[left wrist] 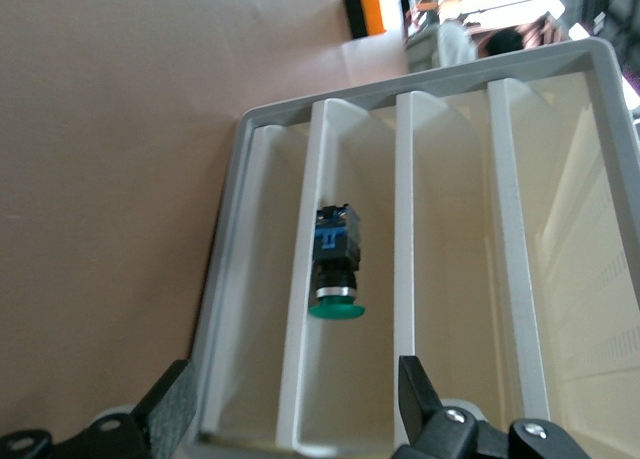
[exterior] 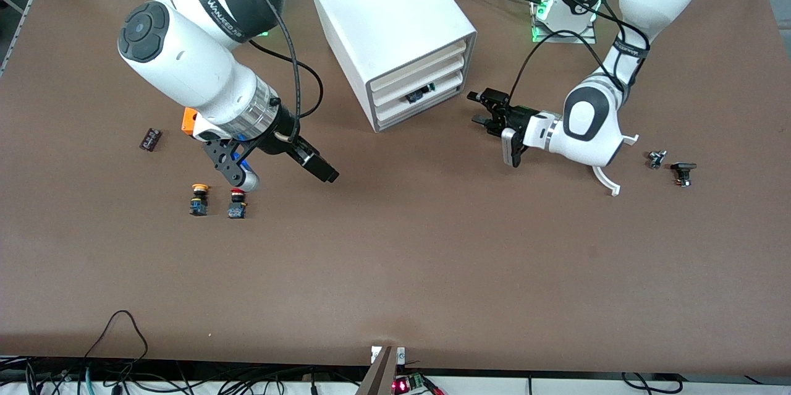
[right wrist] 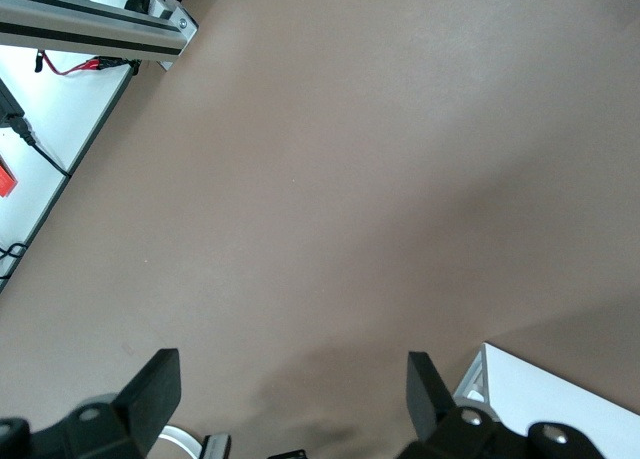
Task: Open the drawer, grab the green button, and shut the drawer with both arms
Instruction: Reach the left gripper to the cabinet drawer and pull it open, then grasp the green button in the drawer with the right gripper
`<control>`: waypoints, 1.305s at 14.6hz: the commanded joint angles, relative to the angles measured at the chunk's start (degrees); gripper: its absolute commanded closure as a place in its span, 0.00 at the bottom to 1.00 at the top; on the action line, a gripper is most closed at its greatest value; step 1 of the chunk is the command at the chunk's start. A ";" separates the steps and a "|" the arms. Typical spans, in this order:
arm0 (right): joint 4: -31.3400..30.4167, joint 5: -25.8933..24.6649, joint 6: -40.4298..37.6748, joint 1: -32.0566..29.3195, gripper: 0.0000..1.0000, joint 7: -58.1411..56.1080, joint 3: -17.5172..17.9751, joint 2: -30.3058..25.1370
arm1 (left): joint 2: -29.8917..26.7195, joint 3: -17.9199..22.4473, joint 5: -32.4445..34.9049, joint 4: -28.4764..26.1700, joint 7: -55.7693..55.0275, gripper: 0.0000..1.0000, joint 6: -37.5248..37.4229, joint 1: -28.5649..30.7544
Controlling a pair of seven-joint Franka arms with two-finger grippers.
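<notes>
A white cabinet [exterior: 389,30] stands on a brown bench [exterior: 395,271], its three drawers shut. The lowest drawer [exterior: 413,110] holds the green button [left wrist: 335,264], which lies on its side just inside the cream front strip and shows through the gap above that strip.

The left pincer [exterior: 479,109] hangs in front of the cabinet, level with the drawers, its jaws spread wide and empty. The right pincer [exterior: 272,167] hovers over bare bench toward the right arm's end from the cabinet, also wide and empty, and waits.

The risks are likely these. The three front strips sit close together, so a slightly high approach could catch the middle drawer instead. The strip is thin, so the jaws may slip off when pulling. The cabinet looks unfixed and may slide with the pull instead of the drawer opening. A jerk could roll the button.

Nothing blocks the drawer front. A yellow-capped button [exterior: 199,198], a red-capped button [exterior: 236,203] and a small dark plate [exterior: 150,139] lie nearer the camera than the cabinet, below the right arm. Two small parts [exterior: 670,166] lie toward the left arm's end.
</notes>
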 commanded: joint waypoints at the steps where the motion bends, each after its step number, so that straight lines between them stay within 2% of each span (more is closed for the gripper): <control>1: 1.69 1.09 -0.20 0.25 0.00 0.65 0.07 0.97 | -0.39 -1.02 -7.57 -5.41 7.54 0.15 2.36 -0.83; 5: 1.69 1.17 -0.20 0.25 0.00 0.74 0.07 1.05 | 1.82 -2.87 -8.81 -6.81 10.47 0.34 8.32 -2.32; 8: 1.69 1.09 -0.20 0.34 0.00 0.74 0.07 1.05 | 1.56 -4.80 -11.52 -8.66 10.90 0.40 9.40 -2.50; 11: 1.69 1.09 -0.20 0.34 0.00 0.74 0.07 1.05 | 1.64 -6.30 -12.93 -9.54 12.57 0.58 9.48 -2.59; 13: 2.30 1.00 -0.02 0.95 0.00 3.09 0.16 2.10 | 1.73 -6.47 -13.29 -9.90 13.19 0.89 9.57 -2.59; 14: 3.26 0.74 0.76 2.00 0.00 5.20 0.07 2.80 | 1.73 -6.47 -13.38 -9.90 13.19 1.00 9.74 -2.59; 16: 3.88 0.30 1.56 4.20 0.00 7.76 -0.02 3.51 | 1.73 -6.30 -13.38 -9.81 13.19 1.00 9.92 -2.59; 19: 4.06 -3.82 2.61 7.80 0.00 13.64 -0.02 4.65 | 1.99 -5.51 -13.21 -8.76 12.58 1.00 10.01 -2.15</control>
